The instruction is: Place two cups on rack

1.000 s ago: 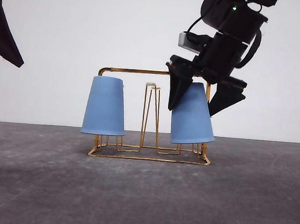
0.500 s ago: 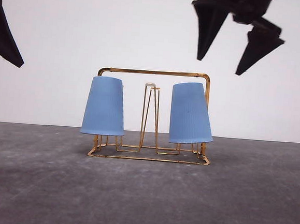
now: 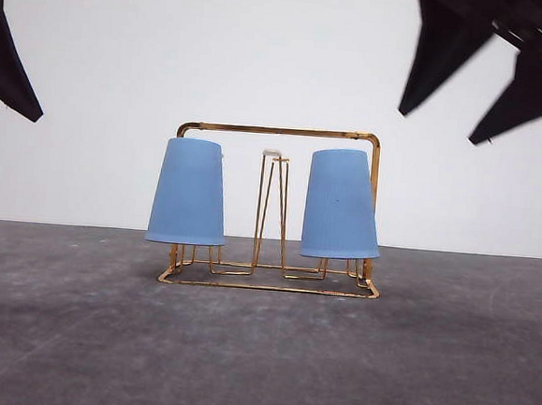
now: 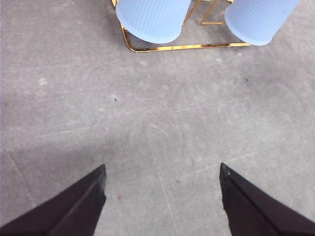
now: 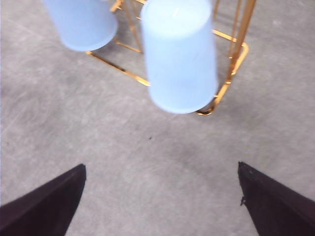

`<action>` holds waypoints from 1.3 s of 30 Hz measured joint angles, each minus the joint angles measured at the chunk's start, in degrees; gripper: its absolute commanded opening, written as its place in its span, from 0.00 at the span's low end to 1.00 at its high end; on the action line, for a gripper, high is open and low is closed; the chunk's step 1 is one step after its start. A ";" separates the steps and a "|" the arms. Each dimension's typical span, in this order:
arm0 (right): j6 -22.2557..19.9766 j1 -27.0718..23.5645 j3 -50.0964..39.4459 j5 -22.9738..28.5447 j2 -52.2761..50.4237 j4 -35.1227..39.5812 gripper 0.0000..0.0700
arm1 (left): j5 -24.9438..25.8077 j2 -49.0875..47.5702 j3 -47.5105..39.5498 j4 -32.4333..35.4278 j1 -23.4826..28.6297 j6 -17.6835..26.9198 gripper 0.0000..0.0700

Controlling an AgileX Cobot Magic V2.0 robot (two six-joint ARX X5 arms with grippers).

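Two light-blue ribbed cups hang upside down on the gold wire rack (image 3: pixel 281 130): one at its left end (image 3: pixel 188 192), one at its right end (image 3: pixel 342 205), the right one leaning slightly. My right gripper (image 3: pixel 437 126) is open, above and to the right of the rack, holding nothing. From its wrist view the right gripper (image 5: pixel 161 167) sits above the floor in front of the nearer cup (image 5: pixel 179 59) and the rack (image 5: pixel 231 73). My left gripper (image 4: pixel 162 169) is open and empty, well back from the cups (image 4: pixel 152 17) and the rack base (image 4: pixel 197 47). One left finger (image 3: pixel 9 69) shows at the upper left.
The rack stands on a grey, scuffed tabletop (image 3: pixel 259 352) in front of a white wall (image 3: pixel 104 58). A middle pair of white-tipped pegs (image 3: pixel 274 156) stands bare between the cups.
The right gripper let go of the right cup and rose up and to the right. That cup settled more upright on its peg. The left arm has not moved.
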 measured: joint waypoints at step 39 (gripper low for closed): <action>11.82 0.00 -21.74 -0.08 -12.77 19.93 0.02 | 0.02 -0.68 0.00 -0.04 -0.07 23.67 0.00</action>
